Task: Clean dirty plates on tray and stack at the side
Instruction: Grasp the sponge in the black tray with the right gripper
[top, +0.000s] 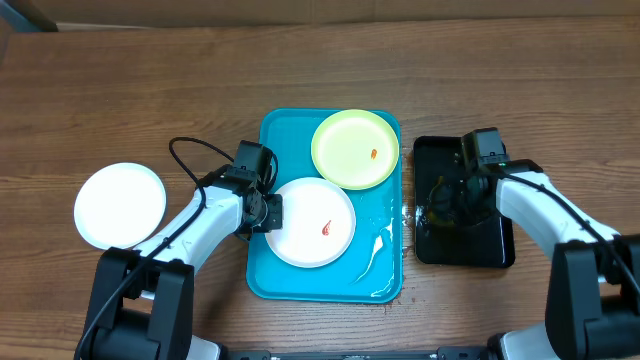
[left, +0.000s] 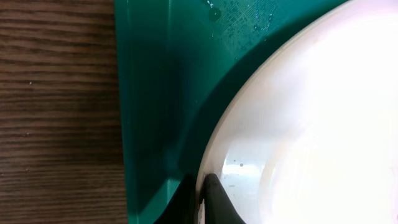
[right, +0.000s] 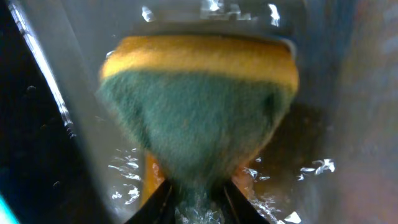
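At the far left of the brown wooden table (top: 200, 80), a bare white round plate (top: 120, 205) is lying alone, well apart from the large turquoise rectangular plastic tray (top: 290, 280). Next we are finding the left gripper (top: 270, 212), pressed together on the 9 o'clock rim of a white round flat plate with a red smear (top: 312, 222), which is lying in the tray. At its 1 o'clock, a pale yellow-green round plate (top: 355, 148) with an orange smear appears to be overlapping it.

Right of the tray, over a smaller black rectangular tray (top: 490, 250), the right gripper (right: 196, 202) is pinching a yellow sponge with a green scrubbing face (right: 199, 106).

We judge the smeared white plate to be lying at 9 o'clock from the sponge, with the left arm nearer it. The tray's long axis is running 12 to 6.

In the left wrist view two dark fingers are showing. The right wrist view is blurry, and from overhead the sponge is hard to make out.
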